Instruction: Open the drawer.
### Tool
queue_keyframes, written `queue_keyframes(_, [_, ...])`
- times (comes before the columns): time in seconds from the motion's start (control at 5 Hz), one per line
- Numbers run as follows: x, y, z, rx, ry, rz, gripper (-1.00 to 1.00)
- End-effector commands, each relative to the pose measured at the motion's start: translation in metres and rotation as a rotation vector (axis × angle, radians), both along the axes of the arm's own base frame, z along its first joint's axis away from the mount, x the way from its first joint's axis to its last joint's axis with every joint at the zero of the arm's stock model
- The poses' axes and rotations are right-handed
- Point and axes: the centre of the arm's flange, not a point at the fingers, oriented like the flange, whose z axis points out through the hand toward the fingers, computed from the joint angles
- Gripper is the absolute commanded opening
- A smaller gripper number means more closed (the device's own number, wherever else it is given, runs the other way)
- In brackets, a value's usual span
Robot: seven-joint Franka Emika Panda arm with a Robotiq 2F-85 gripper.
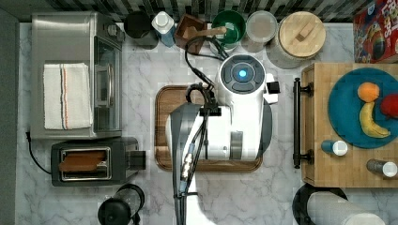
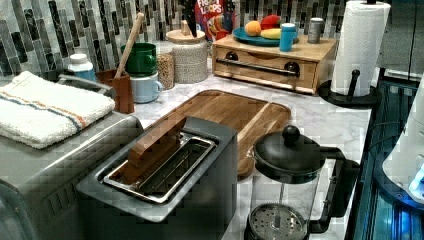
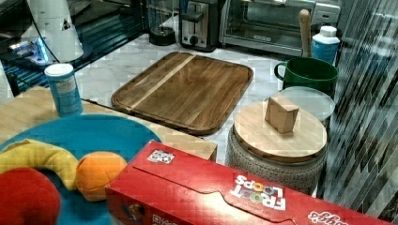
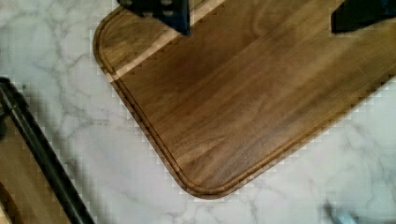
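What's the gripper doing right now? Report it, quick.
Gripper: open, holding nothing, fingers apart above the dark wooden tray, clear of the drawer handle.

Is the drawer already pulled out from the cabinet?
No. In the left view the drawer front sits flush with the cabinet, its black bar handle untouched.

A white marble bench [image 1: 141, 93] with grey veining is spreading across the top view's centre. A striped grey-and-black tile wall [image 2: 45, 35] is running along the left view's upper left, catching soft indoor light.
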Motion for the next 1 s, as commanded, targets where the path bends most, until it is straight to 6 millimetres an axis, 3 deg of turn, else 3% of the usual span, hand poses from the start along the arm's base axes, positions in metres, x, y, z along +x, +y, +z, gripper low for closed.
queue_keyframes(0.2, [-0.018, -0.068, 0.014, -0.045, -0.004, 0.394, 1.00])
queue_keyframes(1.0, [-0.019, -0.151, -0.032, -0.091, -0.079, 0.693, 1.00])
